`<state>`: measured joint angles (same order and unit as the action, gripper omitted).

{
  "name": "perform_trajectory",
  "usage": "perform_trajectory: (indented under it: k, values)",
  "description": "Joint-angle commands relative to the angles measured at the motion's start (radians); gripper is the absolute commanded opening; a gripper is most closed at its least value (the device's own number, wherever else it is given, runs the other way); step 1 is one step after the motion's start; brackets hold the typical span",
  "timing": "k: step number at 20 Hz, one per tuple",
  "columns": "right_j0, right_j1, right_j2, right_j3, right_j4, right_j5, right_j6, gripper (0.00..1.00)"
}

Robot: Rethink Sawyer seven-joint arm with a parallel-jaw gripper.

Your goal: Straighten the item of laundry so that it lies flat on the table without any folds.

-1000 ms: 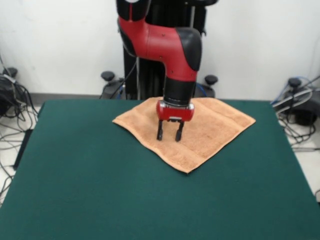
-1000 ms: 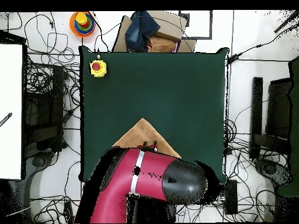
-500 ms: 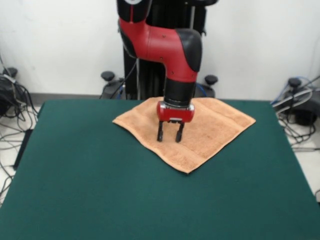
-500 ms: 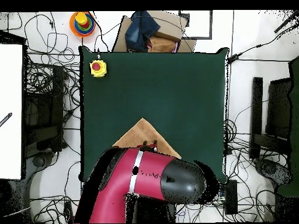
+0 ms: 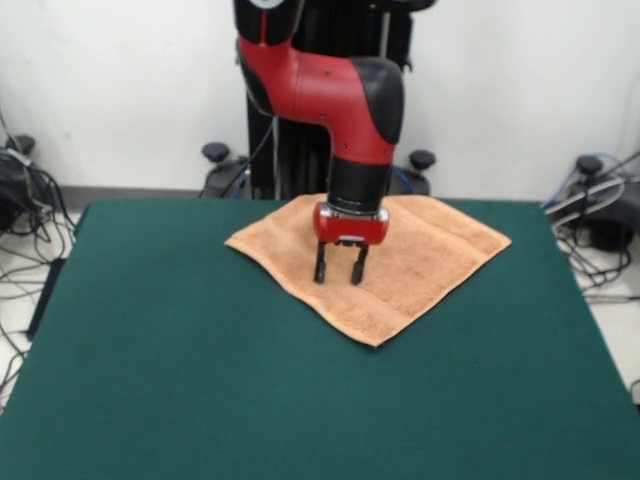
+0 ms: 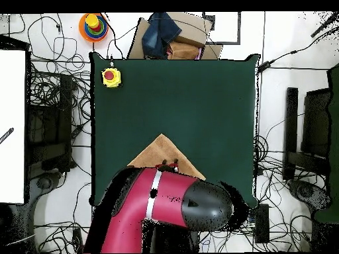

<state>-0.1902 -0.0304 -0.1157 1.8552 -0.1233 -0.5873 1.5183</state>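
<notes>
The peach-orange towel (image 5: 420,255) lies spread like a diamond on the dark green table (image 5: 200,380), at its far side near the robot. One corner points toward the camera. In the overhead view only the towel's tip (image 6: 159,149) shows past the arm. My gripper (image 5: 338,274) hangs straight down over the towel's middle-left part, fingers open and empty, tips at or just above the cloth. In the overhead view the gripper (image 6: 170,163) is mostly hidden under the red arm.
A yellow box with a red button (image 6: 110,77) sits at a far table corner in the overhead view. A cardboard box with cloth (image 6: 173,36) and a coloured ring toy (image 6: 93,25) lie off the table. Cables lie on the floor on both sides.
</notes>
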Motion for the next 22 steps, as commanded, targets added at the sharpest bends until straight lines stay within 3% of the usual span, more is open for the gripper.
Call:
perform_trajectory:
  k: [1,7,14,18,22]
  values:
    - [-0.006,0.024,0.061,-0.220,0.033,0.291,0.059,1.00]
    - [0.004,-0.052,0.056,-0.265,0.115,0.505,0.076,1.00]
    - [0.042,-0.164,0.070,-0.330,0.019,0.705,0.031,1.00]
    - [0.067,-0.138,0.056,-0.399,0.024,0.708,0.076,1.00]
    - [0.103,-0.077,0.027,-0.451,0.113,0.571,0.206,1.00]
